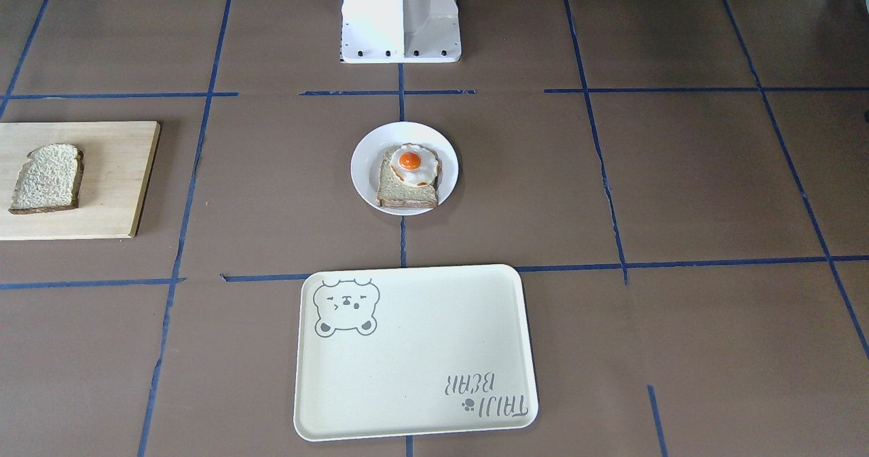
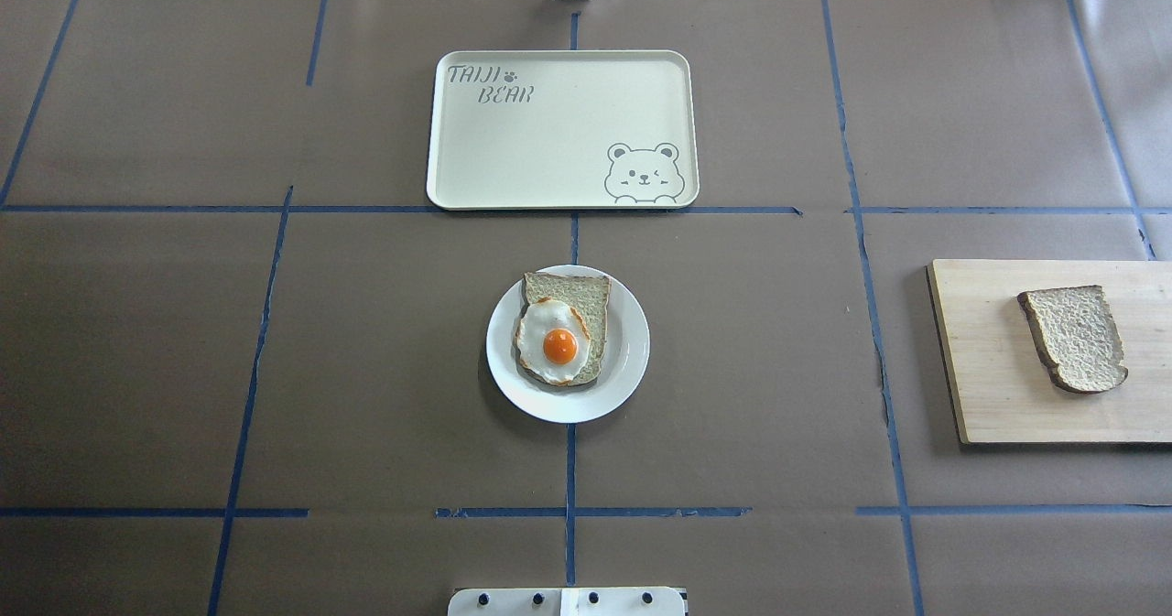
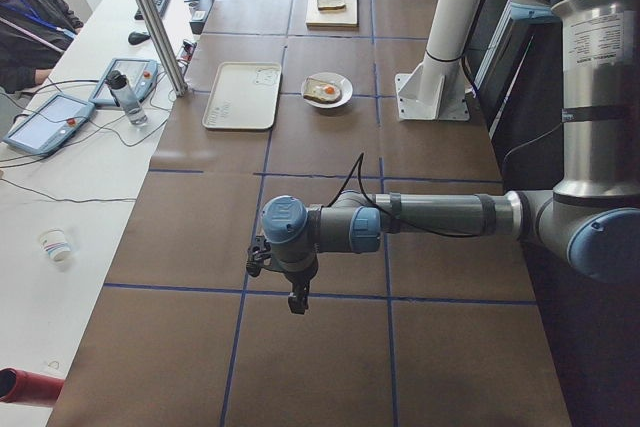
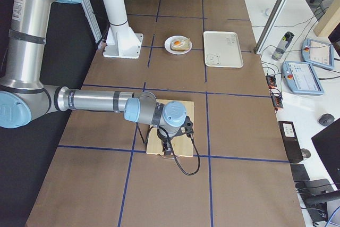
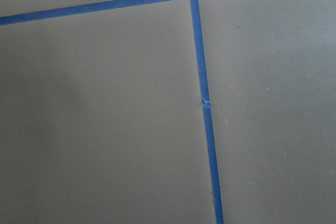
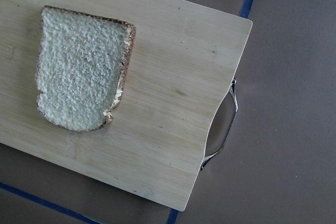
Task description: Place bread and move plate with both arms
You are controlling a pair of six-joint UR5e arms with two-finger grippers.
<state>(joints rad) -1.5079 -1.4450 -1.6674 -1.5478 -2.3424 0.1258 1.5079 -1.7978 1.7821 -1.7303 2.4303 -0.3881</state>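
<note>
Seemingly the bread (image 6: 81,69) lies below the right gripper (image 4: 168,150).

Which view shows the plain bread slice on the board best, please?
Right wrist-mounted: the bread is large, crumb and crust sharp. Overhead and front-facing show it whole but small; the side views barely; the left wrist not at all.

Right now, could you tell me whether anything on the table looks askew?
Only slightly: the white-and-orange fried egg sits off-centre on its pale bread slice, overhanging one edge, on the small round white plate.
</note>
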